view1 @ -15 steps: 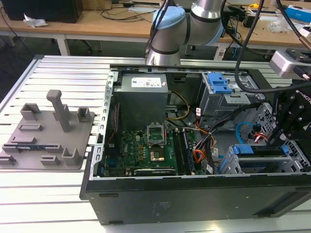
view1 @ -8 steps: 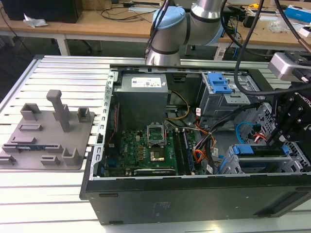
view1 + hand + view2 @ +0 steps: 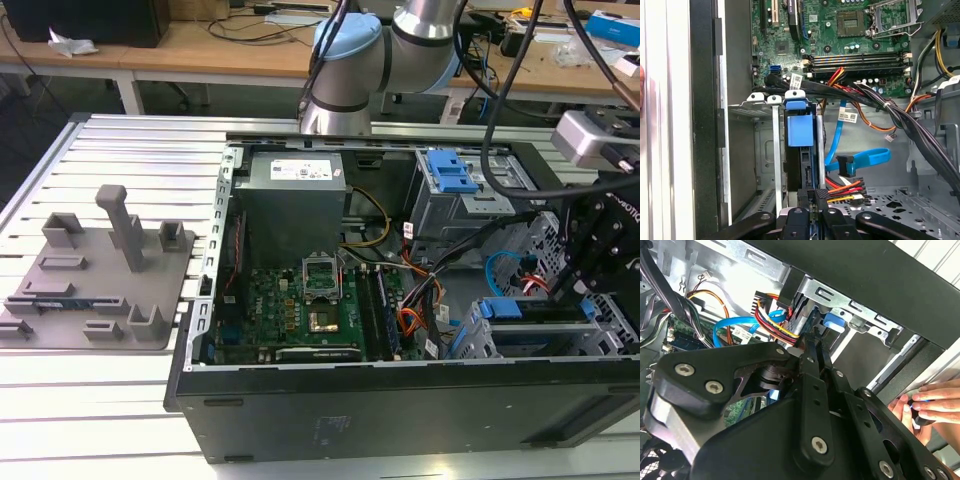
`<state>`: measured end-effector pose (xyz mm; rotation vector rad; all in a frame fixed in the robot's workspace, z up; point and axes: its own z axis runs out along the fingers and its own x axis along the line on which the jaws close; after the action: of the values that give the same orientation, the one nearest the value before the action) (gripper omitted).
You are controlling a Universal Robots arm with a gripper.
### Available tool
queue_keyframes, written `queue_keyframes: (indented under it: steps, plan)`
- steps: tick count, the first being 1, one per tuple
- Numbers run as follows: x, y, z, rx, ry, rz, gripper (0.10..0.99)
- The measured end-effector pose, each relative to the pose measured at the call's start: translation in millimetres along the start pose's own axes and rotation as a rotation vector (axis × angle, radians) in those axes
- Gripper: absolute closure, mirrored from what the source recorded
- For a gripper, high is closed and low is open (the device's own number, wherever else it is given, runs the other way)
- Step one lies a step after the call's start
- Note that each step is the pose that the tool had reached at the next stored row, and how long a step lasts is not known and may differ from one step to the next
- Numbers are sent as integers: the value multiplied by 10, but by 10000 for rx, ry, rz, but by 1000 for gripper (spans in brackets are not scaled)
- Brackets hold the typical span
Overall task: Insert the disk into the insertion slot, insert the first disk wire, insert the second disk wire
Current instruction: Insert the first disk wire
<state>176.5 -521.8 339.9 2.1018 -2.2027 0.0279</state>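
The disk sits in the insertion slot (image 3: 470, 340), its blue carrier (image 3: 515, 308) showing at the cage mouth near the exterior view's right. In the first wrist view the blue carrier tab (image 3: 800, 127) stands between the slot's grey rails (image 3: 776, 150). My gripper (image 3: 812, 204) is at the disk's rear end, shut on the black plug of a disk wire (image 3: 842, 190) with red, yellow and black strands. The second wrist view shows the fingers (image 3: 810, 360) pressed together by that same bundle (image 3: 774, 322). A blue flat disk wire (image 3: 860, 159) hangs loose beside it.
A grey bay with a blue latch (image 3: 450, 170) stands at the back of the open case (image 3: 400, 410). The motherboard (image 3: 300, 310) and thick black cables (image 3: 910, 125) lie nearby. A person's hand (image 3: 932, 400) rests outside the case wall. A grey fixture plate (image 3: 95, 280) lies at the exterior view's left.
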Motion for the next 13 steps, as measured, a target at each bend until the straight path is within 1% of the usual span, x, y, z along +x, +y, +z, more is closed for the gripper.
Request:
queue_keyframes:
  steps: [5,7,13]
  plan:
    - [8,0,4,0,-1,0,922]
    - [13,-1,4,-3,16,1,922]
    - [19,-1,4,-5,29,2,922]
